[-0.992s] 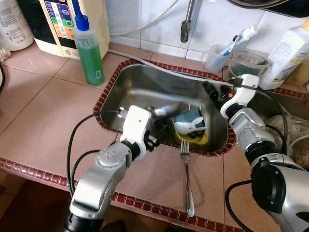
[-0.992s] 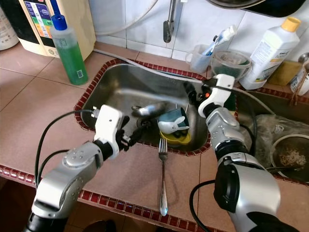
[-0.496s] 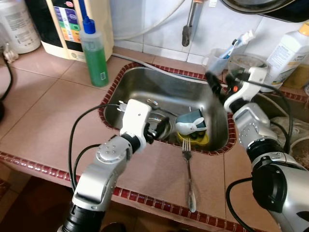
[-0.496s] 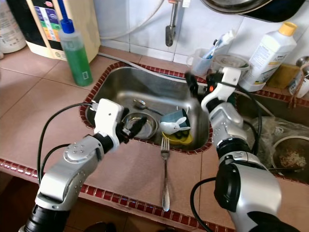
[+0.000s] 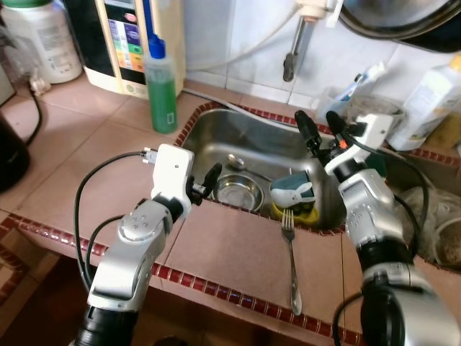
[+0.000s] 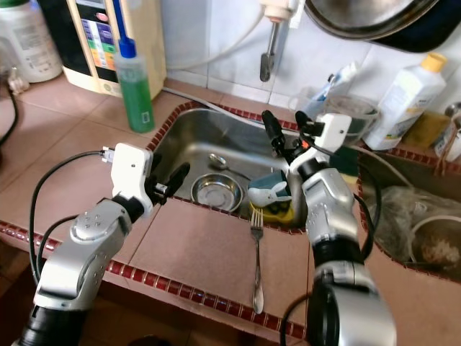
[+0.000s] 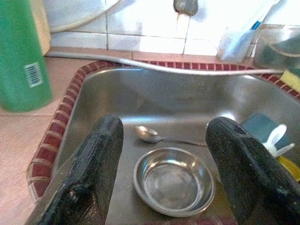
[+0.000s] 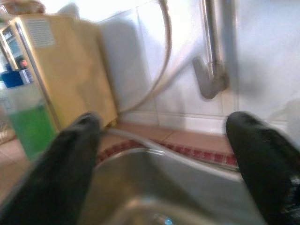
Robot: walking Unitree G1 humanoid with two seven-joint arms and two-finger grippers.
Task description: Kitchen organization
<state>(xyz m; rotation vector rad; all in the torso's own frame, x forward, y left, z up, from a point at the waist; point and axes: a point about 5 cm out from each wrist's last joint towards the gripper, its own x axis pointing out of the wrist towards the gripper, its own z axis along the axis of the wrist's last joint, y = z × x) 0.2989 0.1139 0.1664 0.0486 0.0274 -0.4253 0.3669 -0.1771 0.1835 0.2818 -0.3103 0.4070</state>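
Small round stainless-steel bowl (image 5: 243, 193) sitting upright on the floor of the stainless-steel sink (image 5: 209, 131), centre of the left eye frame, with nothing in it. Shiny, shallow, flat-bottomed, plain rolled rim. Seen in the left wrist view (image 7: 174, 180) right between the two black fingers, lower and further into the basin, not touched by either.

Left gripper (image 5: 204, 184) moving just over the sink's near rim with its red-brown tile edging (image 5: 180, 137), fingers spread wide, holding nothing.

Metal spoon (image 7: 151, 135) lying just behind the bowl, handle running toward the right of that frame. To the bowl's right in the left eye frame, blue-and-white cup (image 5: 292, 193) tipped over on top of something yellow (image 5: 306, 214) in the sink's near right corner. Silver fork (image 5: 291, 261) flat on the pinkish tiled counter (image 5: 230, 252), tines right at the sink edge, lower centre-right of the frame.

Right gripper (image 5: 318, 128) up above the sink's right side, fingers far apart, empty too. Right wrist view pretty blurry, showing the faucet spout (image 8: 209, 82) and white wall tiles.

Green dish-soap bottle with a blue cap (image 5: 161, 88) standing on the counter, upper left, well away from the bowl.
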